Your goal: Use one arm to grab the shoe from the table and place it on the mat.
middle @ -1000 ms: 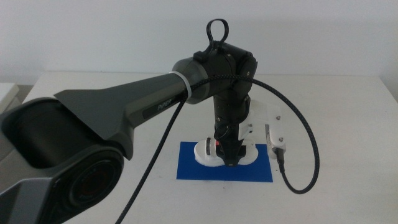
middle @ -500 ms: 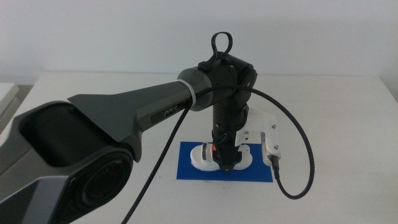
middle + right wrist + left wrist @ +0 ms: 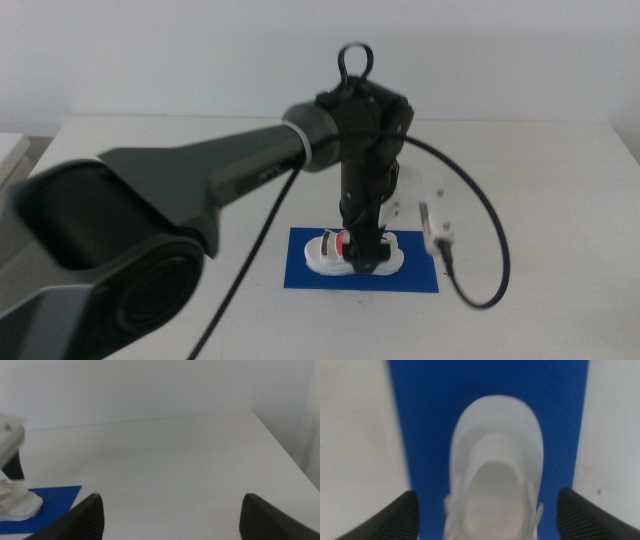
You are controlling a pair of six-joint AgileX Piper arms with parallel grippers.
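Observation:
The left arm reaches from the left over the dark blue mat on the white table. Its gripper points straight down over the white shoe, whose red strap shows beside the jaws. In the left wrist view the shoe lies on the mat between the jaws. The gripper is open, with blue mat showing on both sides of the shoe. The right gripper is open and empty, out of the middle view. It sees the shoe on the mat.
The left arm's white wrist camera mount and a black cable loop hang to the right of the mat. A pale object sits off the table's left edge. A white wall stands behind the table.
The left arm's wrist has shifted a little left and lower over the mat, with the shoe beneath it. The cable and camera mount swung with it.

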